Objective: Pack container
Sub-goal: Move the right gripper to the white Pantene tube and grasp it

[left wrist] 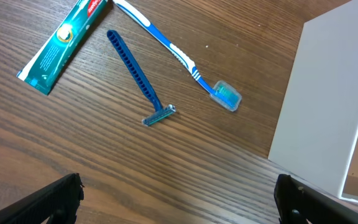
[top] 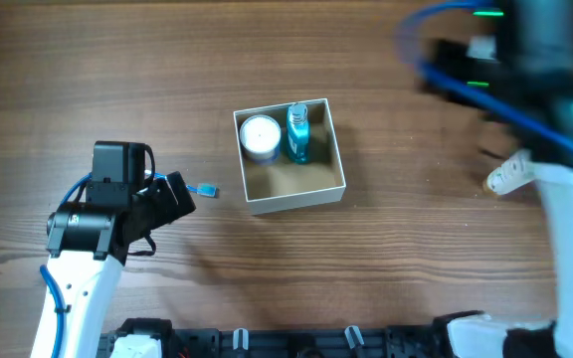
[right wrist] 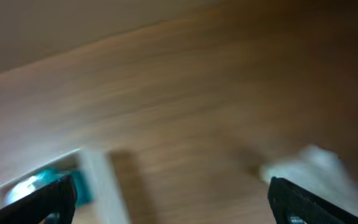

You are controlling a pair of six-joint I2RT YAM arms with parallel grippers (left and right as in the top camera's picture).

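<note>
Two toiletries inside the container [top: 296, 198] at the middle of the surface [top: 416, 278]: white jar [top: 260, 137], blue bottle [top: 297, 132]. Just left of it, razor [left wrist: 138, 78], toothbrush [left wrist: 179, 56], toothpaste tube [left wrist: 64, 43]. Left gripper [left wrist: 178, 202] spread wide near these; right gripper [right wrist: 169, 196] apart, blurred.

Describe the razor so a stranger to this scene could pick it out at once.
Find the container, the big white-walled box on the wooden table. Beside it, in the left wrist view, lie three toiletries; the razor lies between the toothpaste tube and the toothbrush. It alone is all blue, with a ribbed handle.
</note>
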